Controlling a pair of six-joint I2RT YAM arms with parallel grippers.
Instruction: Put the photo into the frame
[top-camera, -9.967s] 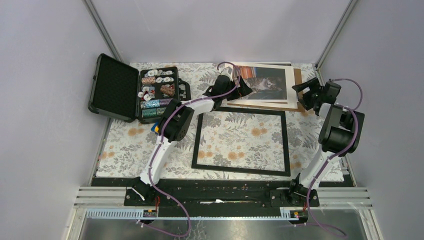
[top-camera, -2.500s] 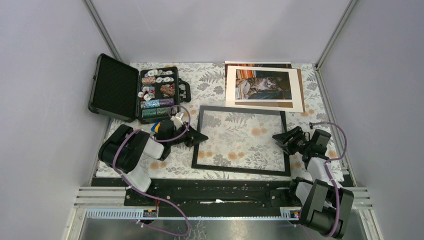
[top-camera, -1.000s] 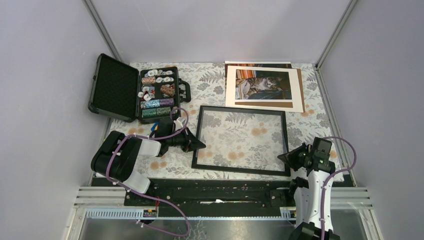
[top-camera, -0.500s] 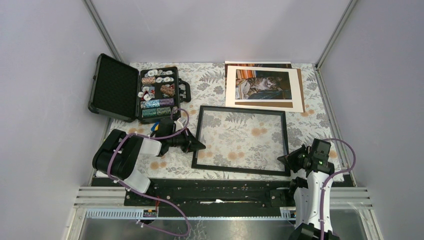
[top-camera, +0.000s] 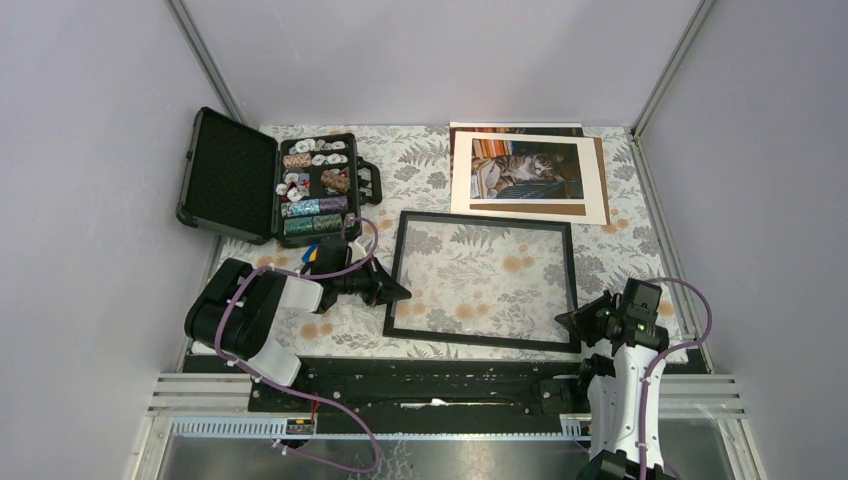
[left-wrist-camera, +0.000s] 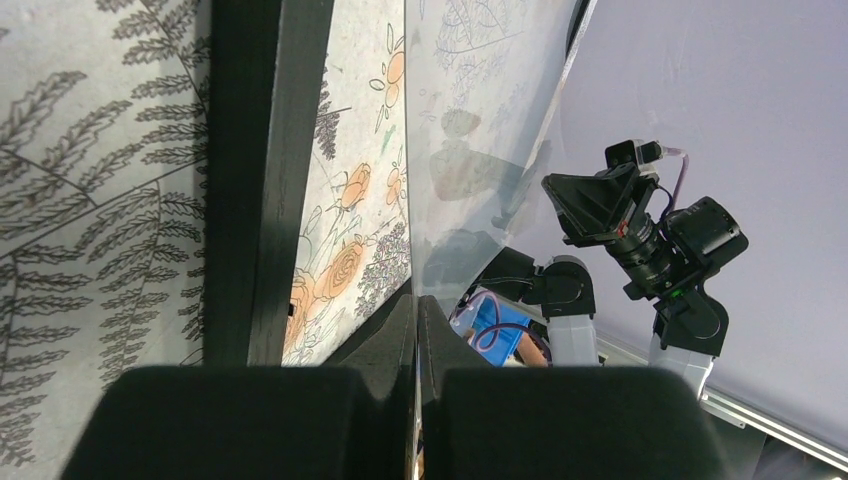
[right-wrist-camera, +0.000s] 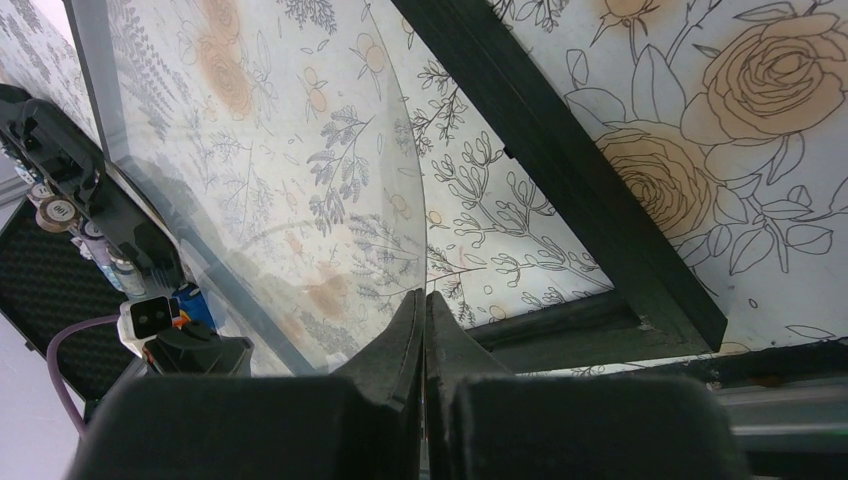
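Note:
The frame (top-camera: 485, 220), thin black moulding, lies flat mid-table with the floral cloth showing through it. A clear pane (left-wrist-camera: 480, 120) spans its opening. My left gripper (top-camera: 402, 292) is shut on the pane's left edge, beside the frame's left moulding (left-wrist-camera: 262, 180). At the near right corner of the frame (right-wrist-camera: 560, 190), my right gripper (top-camera: 563, 318) is shut on the pane (right-wrist-camera: 260, 150). The photo (top-camera: 528, 168), a tabby cat print, lies at the back right under a cream mat, untouched.
An open black case (top-camera: 270, 185) with chips stands at the back left. A brown backing board (top-camera: 597, 160) sticks out under the mat. Grey walls close in on both sides, and the black rail (top-camera: 440, 375) runs along the near edge.
Both arms have come from the photo at the back to the frame's near sides. Over the last second the left gripper has stayed fully shut; nothing has moved.

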